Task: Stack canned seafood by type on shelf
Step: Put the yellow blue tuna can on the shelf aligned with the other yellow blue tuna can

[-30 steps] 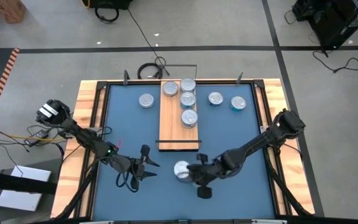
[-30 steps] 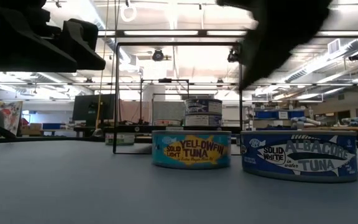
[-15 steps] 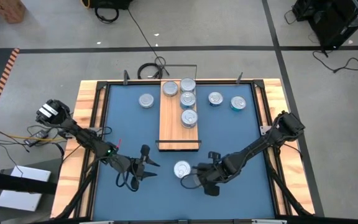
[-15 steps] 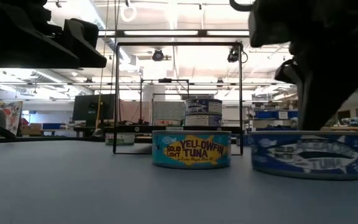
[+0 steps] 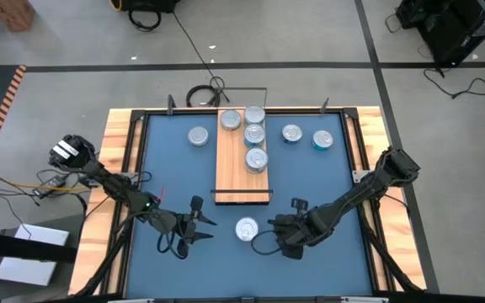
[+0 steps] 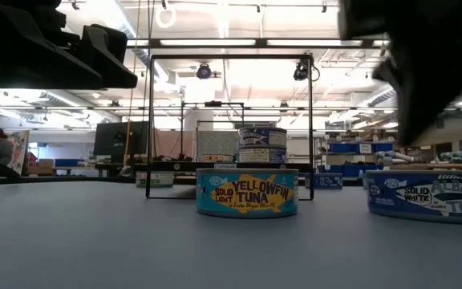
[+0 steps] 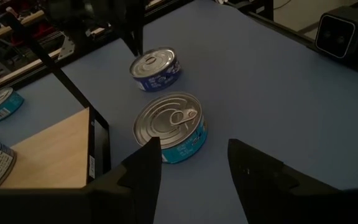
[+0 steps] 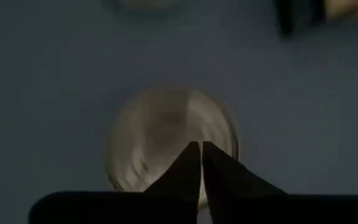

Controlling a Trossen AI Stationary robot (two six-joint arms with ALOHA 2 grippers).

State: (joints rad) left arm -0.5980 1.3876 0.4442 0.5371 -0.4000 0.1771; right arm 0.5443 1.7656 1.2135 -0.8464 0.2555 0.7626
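Slid my right gripper (image 5: pixel 269 238) rightward past yellowfin tin (image 5: pixel 246 229), fingers pinched empty above albacore tin (image 8: pixel 169 144). Next: reopen, grasp, carry to shelf (image 5: pixel 230 181).

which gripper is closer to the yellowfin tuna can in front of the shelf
Too close to call. The can lies on the table between them: the left gripper open on one side, the right gripper shut on the other. Neither touches it.

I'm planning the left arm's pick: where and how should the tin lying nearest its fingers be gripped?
Grip the nearest tin across its curved side wall, coming straight down from above. It lies flat on the blue table with its pull-tab lid up, short and round, and the left gripper already stands open beside it.
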